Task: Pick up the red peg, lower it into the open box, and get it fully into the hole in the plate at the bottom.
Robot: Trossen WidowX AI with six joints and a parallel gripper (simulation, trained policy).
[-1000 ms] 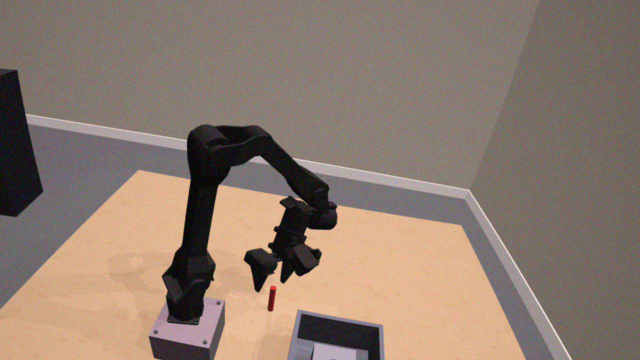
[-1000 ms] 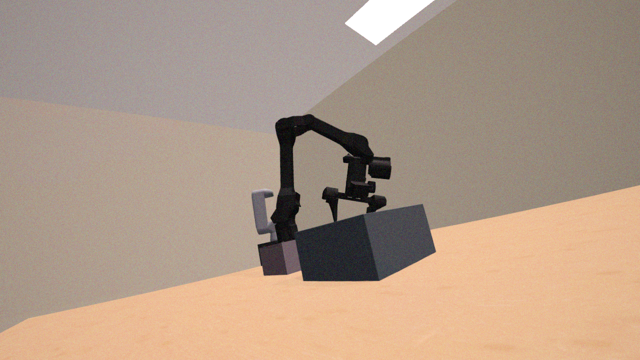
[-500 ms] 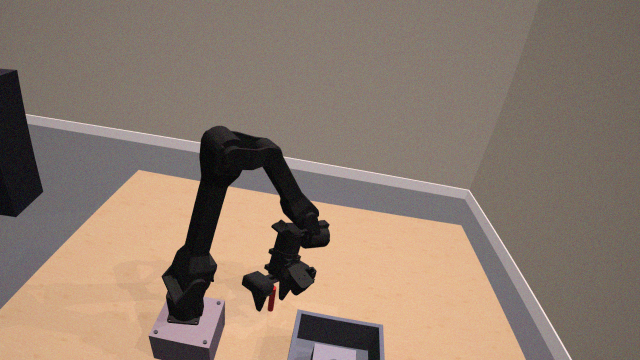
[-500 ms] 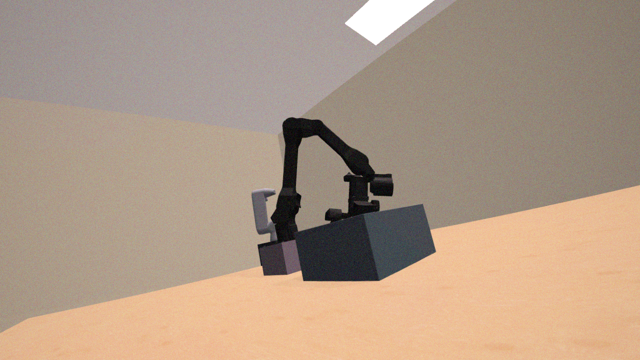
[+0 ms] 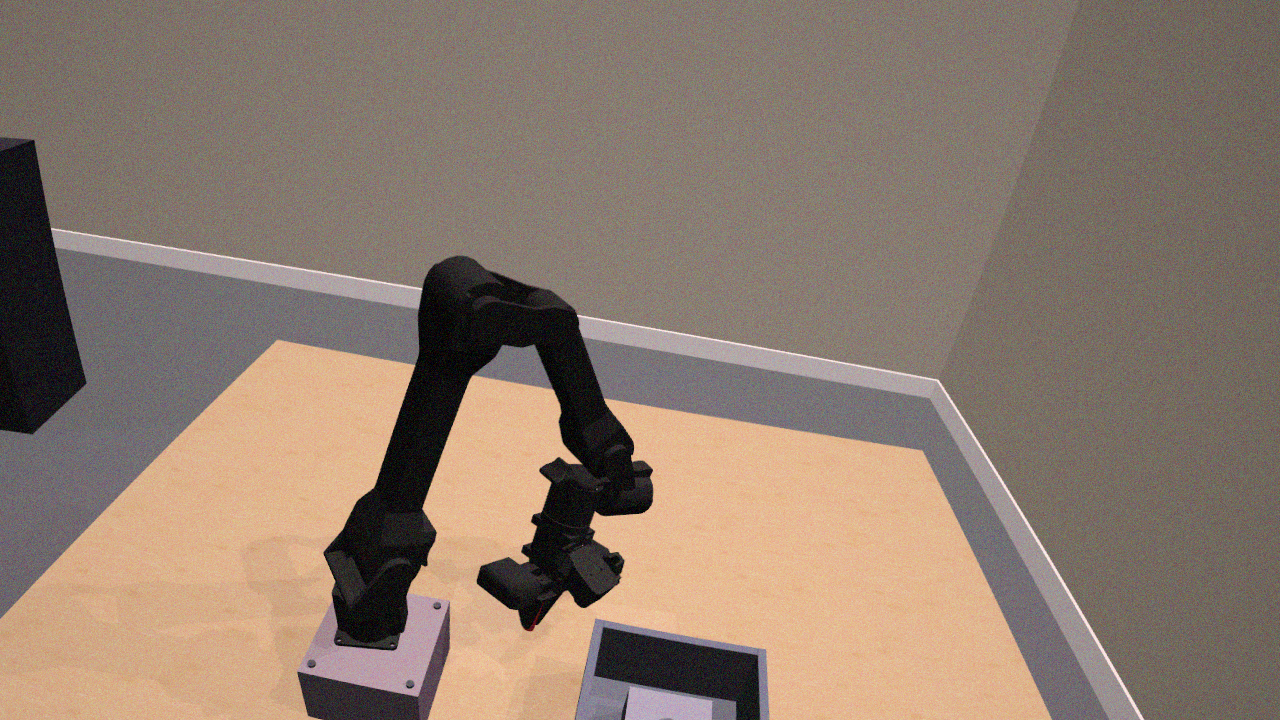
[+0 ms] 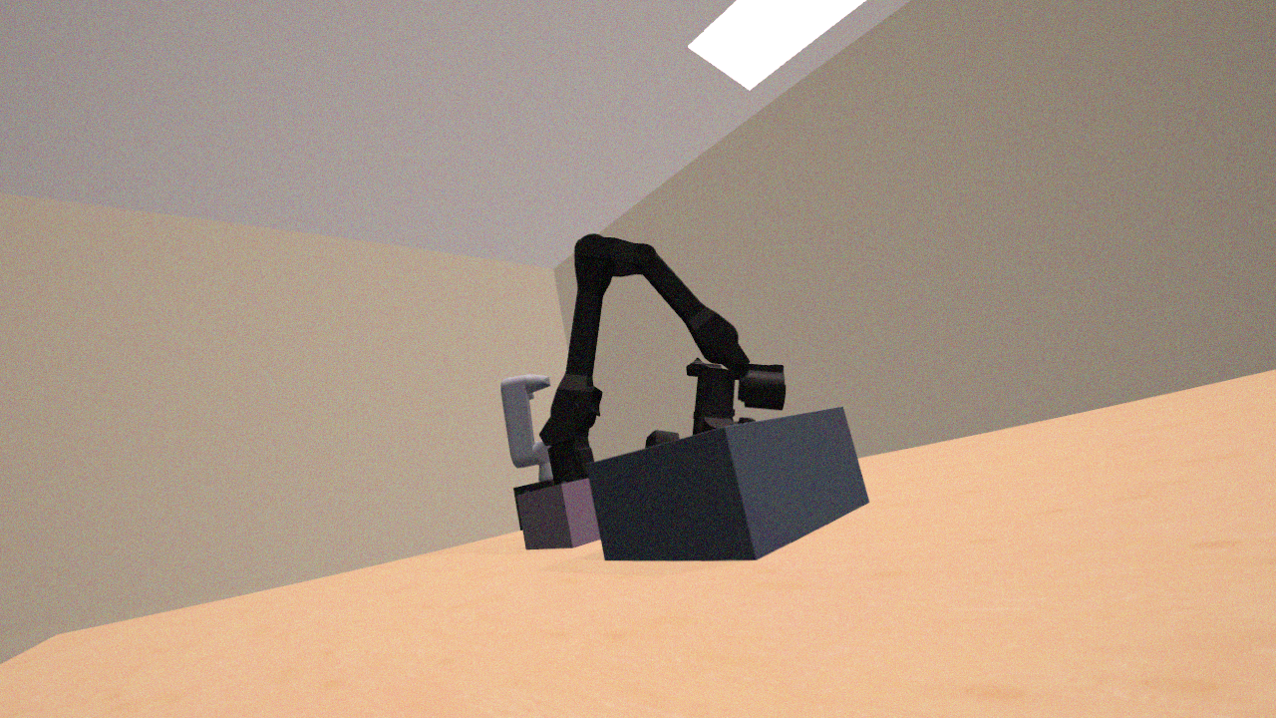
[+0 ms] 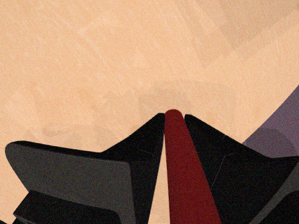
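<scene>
Matte black arm (image 5: 420,438) (image 6: 584,330), rounded joints, seemingly cable-free

From my end, the top view gives me a plain brown-grey wall (image 5: 671,161) across the back, meeting a darker side wall (image 5: 1163,223) at a corner on the right. I can see a pale baseboard (image 5: 760,351) running along the foot of both, with a blue-grey floor (image 5: 116,331) below it. On the left edge I have a tall, near-black block (image 5: 31,295), cut off by the frame; I can't tell what it is. My light wood tabletop (image 5: 787,501) (image 6: 892,624) (image 7: 78,62) carries faint grain and soft, overlapping shadows. The exterior view sits tilted, showing me a greyish ceiling (image 6: 312,116) with a bright white rectangular light panel (image 6: 772,35).
</scene>
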